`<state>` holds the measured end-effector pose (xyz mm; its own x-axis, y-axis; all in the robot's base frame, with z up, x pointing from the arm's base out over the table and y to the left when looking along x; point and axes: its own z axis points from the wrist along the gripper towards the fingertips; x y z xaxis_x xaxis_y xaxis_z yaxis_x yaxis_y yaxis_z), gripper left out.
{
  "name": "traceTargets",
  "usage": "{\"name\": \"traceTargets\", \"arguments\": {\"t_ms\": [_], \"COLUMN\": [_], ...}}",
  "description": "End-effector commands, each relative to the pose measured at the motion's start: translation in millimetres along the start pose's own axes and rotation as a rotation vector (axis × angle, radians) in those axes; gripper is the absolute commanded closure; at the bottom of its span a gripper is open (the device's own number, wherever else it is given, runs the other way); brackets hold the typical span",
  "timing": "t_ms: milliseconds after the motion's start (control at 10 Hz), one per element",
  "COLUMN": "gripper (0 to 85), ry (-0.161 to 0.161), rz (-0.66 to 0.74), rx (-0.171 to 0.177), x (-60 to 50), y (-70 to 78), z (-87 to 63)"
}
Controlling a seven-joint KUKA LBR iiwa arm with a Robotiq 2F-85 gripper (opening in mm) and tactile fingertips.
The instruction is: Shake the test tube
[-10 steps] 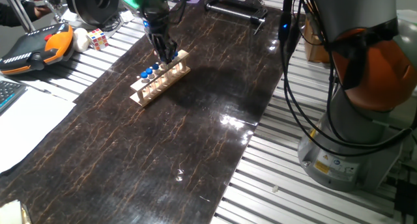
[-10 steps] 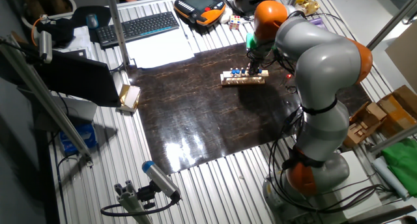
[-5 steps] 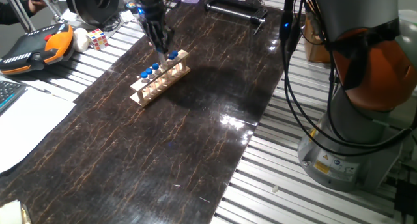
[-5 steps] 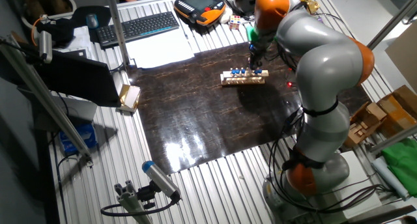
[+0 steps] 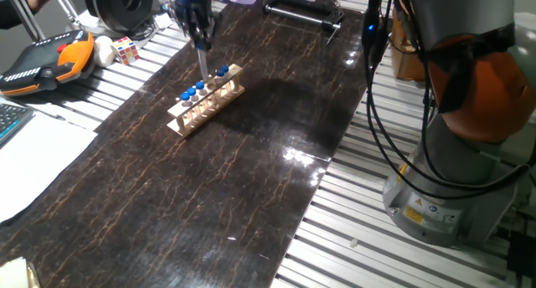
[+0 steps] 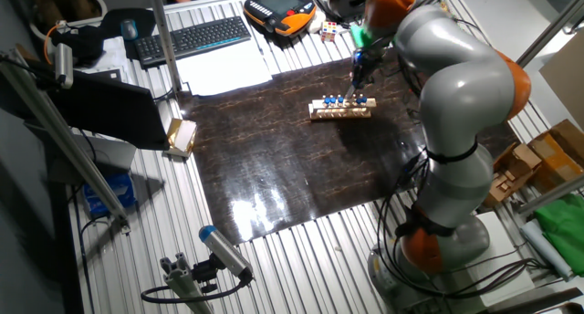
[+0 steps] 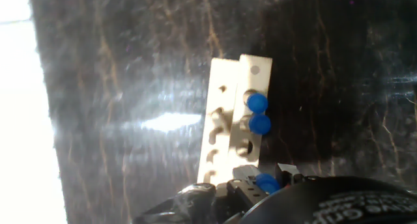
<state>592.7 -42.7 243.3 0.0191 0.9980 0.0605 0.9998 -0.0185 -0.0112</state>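
Your claw [image 5: 202,43] hangs above the wooden rack [image 5: 206,99], and its fingers are drawn in close around a slim clear test tube [image 5: 203,64] that hangs straight down from them, its lower end near the row of blue caps; in the other fixed view the claw [image 6: 358,69] sits just above the rack [image 6: 341,109] too. From the hand view you can see one blue cap [image 7: 266,181] right at the fingertips, while two more capped tubes [image 7: 258,114] stand in their holes and several holes in the rack [image 7: 228,123] look vacant. I judge the tube is lifted but perhaps not clear of the rack's top rail, so carry on rising straight up until its bottom is well above the remaining caps before you begin any shaking. Keep the squeeze firm, since a smooth glass tube could slide out through the fingers. Shake with short, quick swings, and do it over the bare dark worktop [image 5: 251,171] beside the rack, toward the middle rather than the far edge where the Rubik's cube [image 5: 126,49] and orange teach pendant [image 5: 42,62] lie. Hold the tube close to upright so the cap takes no load.
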Motion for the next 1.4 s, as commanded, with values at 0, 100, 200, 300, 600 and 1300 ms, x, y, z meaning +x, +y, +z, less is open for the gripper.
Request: {"name": "traceTargets", "arguments": {"t_ms": [0, 100, 200, 300, 600, 1300], "gripper": [61.0, 59.7, 56.7, 56.0, 56.7, 72.0], "ry": [0.000, 0.010, 0.124, 0.225, 0.248, -0.204], "rz": [-0.172, -0.261, -0.312, -0.332, -0.339, -1.068], "rx": [0.008, 0.006, -0.044, -0.073, -0.079, 0.165], "x": [6.6, 14.7, 21.3, 27.4, 50.4, 22.3], "y": [-2.0, -6.5, -12.1, -15.3, -21.6, -12.2], "z": [-29.9, -37.7, -44.8, -49.5, -53.7, -65.2]}}
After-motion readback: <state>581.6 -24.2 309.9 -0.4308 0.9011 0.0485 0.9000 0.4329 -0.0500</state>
